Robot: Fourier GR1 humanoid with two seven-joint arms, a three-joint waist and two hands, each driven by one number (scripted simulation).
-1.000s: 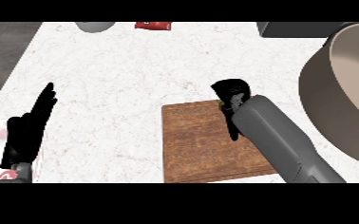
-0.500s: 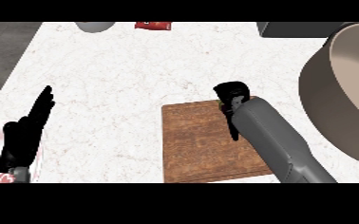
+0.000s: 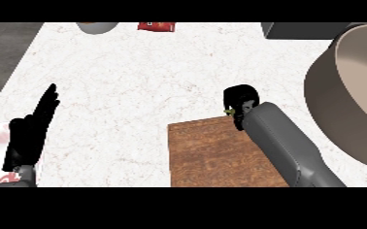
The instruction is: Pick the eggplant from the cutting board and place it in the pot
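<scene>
My right hand (image 3: 241, 98) hangs just past the far edge of the brown cutting board (image 3: 215, 157), with its fingers curled downward. A small greenish stem tip (image 3: 229, 112) pokes out below the fingers; the dark eggplant it belongs to is almost wholly hidden in the black hand. No eggplant shows on the bare part of the board. My grey right forearm (image 3: 287, 145) crosses the board's right side. The large tan pot (image 3: 331, 94) stands at the right edge, its rim to the right of the hand. My left hand (image 3: 30, 133) rests open at the lower left, fingers up.
A grey bowl (image 3: 97, 26) and a red packet (image 3: 156, 26) lie at the far edge. A dark grey block (image 3: 297, 30) sits at the far right behind the pot. The counter's left edge runs past a dark strip (image 3: 14, 43).
The cutting board's far edge now shows lower in the view, so my curled right hand sits beyond it instead of over it. The left hand has moved slightly.
</scene>
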